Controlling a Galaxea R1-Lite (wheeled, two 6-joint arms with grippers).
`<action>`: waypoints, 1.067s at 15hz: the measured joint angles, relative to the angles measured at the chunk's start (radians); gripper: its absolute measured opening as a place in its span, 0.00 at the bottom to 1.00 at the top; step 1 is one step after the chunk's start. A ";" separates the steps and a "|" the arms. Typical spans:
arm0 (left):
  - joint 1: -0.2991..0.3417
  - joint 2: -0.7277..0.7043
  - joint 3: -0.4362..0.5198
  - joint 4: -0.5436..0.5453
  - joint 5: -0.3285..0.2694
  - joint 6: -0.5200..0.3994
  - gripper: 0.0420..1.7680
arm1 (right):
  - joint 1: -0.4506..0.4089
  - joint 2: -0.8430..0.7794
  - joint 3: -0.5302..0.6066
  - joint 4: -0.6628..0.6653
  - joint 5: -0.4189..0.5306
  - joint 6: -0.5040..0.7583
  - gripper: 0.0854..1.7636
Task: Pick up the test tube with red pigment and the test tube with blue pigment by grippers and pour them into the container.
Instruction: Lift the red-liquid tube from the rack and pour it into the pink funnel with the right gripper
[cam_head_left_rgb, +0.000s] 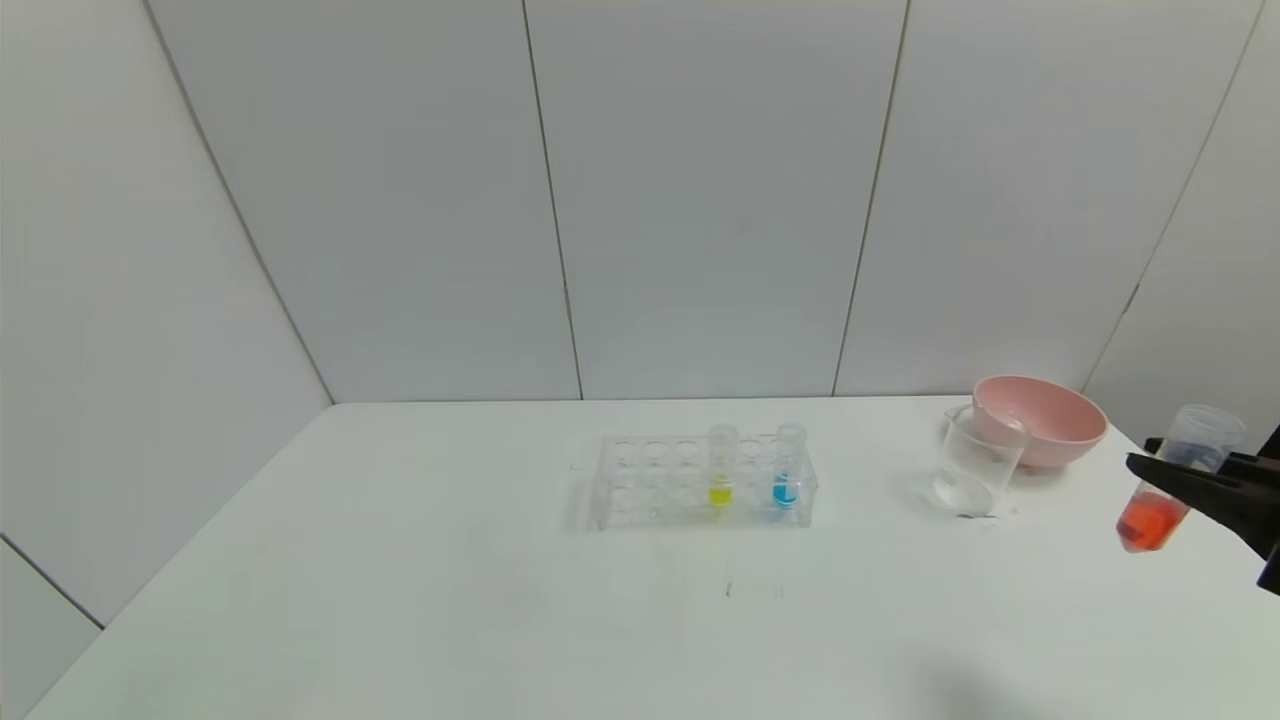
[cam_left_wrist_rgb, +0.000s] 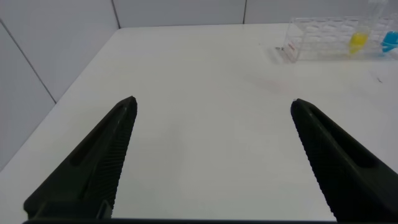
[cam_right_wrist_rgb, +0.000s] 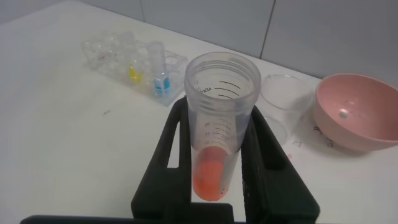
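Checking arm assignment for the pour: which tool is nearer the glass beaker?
Right. The right tool, clamped on the red-pigment tube, hangs just right of the beaker. The left tool hangs open over bare table on the near side of the rack, far from it.

Before us, a clear rack (cam_head_left_rgb: 700, 485) holding a yellow-liquid tube (cam_head_left_rgb: 721, 466) stands mid-counter (cam_head_left_rgb: 400, 600); a pink bowl (cam_head_left_rgb: 1040, 418) sits near the far right corner.

Orange-red liquid in held tube (cam_head_left_rgb: 1165, 490), blue-liquid tube (cam_head_left_rgb: 787, 478), yellow-liquid tube (cam_head_left_rgb: 721, 477), pink bowl (cam_head_left_rgb: 1050, 425)
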 joint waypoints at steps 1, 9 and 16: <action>0.000 0.000 0.000 0.000 0.000 0.000 1.00 | -0.049 0.029 -0.017 0.001 0.025 -0.027 0.26; 0.000 0.000 0.000 0.000 0.000 0.000 1.00 | -0.126 0.422 -0.370 0.010 -0.021 -0.304 0.26; 0.000 0.000 0.000 0.000 0.000 0.000 1.00 | 0.015 0.568 -0.707 0.428 -0.166 -0.416 0.26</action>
